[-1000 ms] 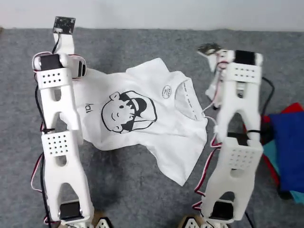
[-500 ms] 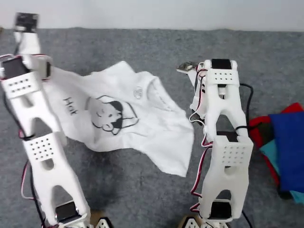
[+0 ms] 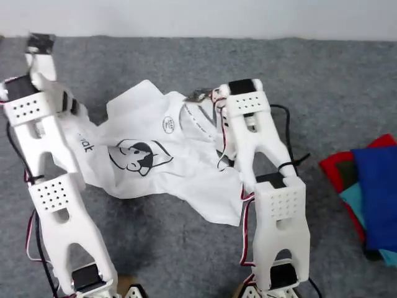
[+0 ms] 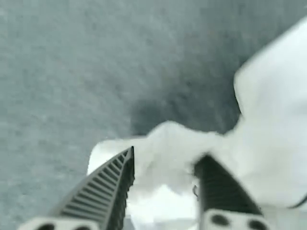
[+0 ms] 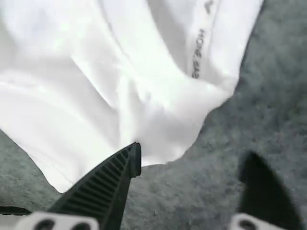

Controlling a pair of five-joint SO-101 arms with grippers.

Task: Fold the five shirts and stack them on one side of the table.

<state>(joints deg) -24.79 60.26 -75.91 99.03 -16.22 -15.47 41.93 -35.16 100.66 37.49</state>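
A white shirt (image 3: 149, 155) with a cartoon face print lies crumpled on the grey table, left of centre. My left gripper (image 3: 71, 105) is at the shirt's far-left edge. In the left wrist view it (image 4: 163, 158) is half open around a bunched fold of the white shirt (image 4: 268, 134). My right gripper (image 3: 201, 96) hangs over the collar area at the shirt's far right. In the right wrist view it (image 5: 194, 153) stands open above the edge of the white shirt (image 5: 120, 72), with one finger over the cloth and one over the bare table.
A pile of coloured shirts, with a blue one (image 3: 378, 186) on top of red (image 3: 338, 164) and teal, lies at the right edge of the table. The grey table surface (image 3: 155, 261) runs to a white wall at the far side.
Both arms have swung to the left. The shirt went left with the left gripper and bunched up. The right gripper came from the shirt's right side to above its collar.
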